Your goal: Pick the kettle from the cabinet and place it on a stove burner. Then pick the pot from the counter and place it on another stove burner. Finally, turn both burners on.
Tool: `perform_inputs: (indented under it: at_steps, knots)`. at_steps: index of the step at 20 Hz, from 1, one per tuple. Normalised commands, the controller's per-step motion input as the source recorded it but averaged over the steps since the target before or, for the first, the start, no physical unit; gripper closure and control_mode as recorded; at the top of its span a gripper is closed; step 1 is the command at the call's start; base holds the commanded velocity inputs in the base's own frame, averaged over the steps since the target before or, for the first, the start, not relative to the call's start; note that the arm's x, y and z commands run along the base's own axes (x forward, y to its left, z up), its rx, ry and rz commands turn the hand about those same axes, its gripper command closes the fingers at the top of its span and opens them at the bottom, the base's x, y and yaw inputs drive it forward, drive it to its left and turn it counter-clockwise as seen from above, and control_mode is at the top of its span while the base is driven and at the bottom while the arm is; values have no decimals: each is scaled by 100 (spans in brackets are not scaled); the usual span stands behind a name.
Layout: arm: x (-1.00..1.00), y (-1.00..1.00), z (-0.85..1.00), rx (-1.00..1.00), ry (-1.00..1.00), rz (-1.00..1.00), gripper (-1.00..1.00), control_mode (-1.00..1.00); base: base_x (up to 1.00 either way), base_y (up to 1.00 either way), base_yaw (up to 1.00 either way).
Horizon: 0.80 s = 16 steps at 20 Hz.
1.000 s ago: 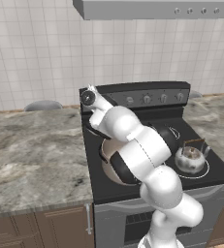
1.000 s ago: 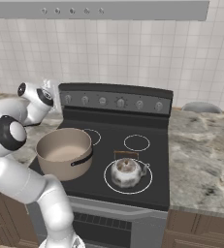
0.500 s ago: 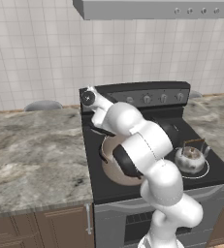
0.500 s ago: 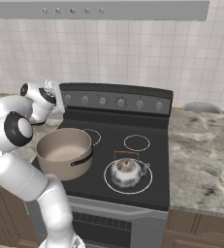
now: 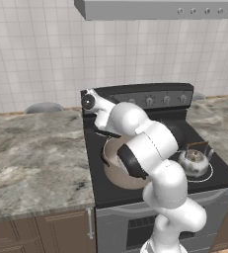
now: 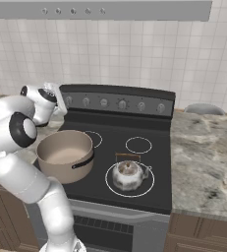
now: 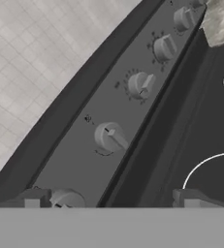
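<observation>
The beige pot [image 6: 66, 155] stands on the front left burner of the black stove [image 6: 134, 130], half hidden behind my arm in the left base view [image 5: 116, 167]. On the front right burner sits the silver kettle [image 6: 128, 175] [image 5: 194, 161]. My gripper [image 7: 111, 199] [image 6: 61, 100] [image 5: 92, 98] is open at the left end of the raised back panel, facing the row of grey knobs. The leftmost knob [image 7: 67, 198] lies between the fingertips, close to the left fingertip [image 7: 33, 198]. It holds nothing. The cabinet is in view.
More knobs [image 7: 108, 136] [image 7: 141, 85] run along the panel to the right. Marble counter [image 5: 31, 143] [image 6: 203, 142] flanks the stove on both sides. A steel range hood [image 5: 160, 9] hangs above. The tiled wall is right behind the panel.
The arm's elbow has leaned a little further toward the back panel's left end. The gripper stays open; pot and kettle have not moved.
</observation>
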Motion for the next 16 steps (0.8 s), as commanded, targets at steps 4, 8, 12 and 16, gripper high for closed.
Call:
perform_inputs:
  at_steps: [4,8,12,16]
  knots:
    - [0,3,-14,-6,-9,0,-100,-100,0,0,0]
    - [0,0,-18,-7,-9,0,-100,-100,0,0,0]
    - [0,3,-31,-8,-8,1,-100,-100,0,0,0]
    - [0,7,-28,-9,-3,2,-100,-100,0,0,0]
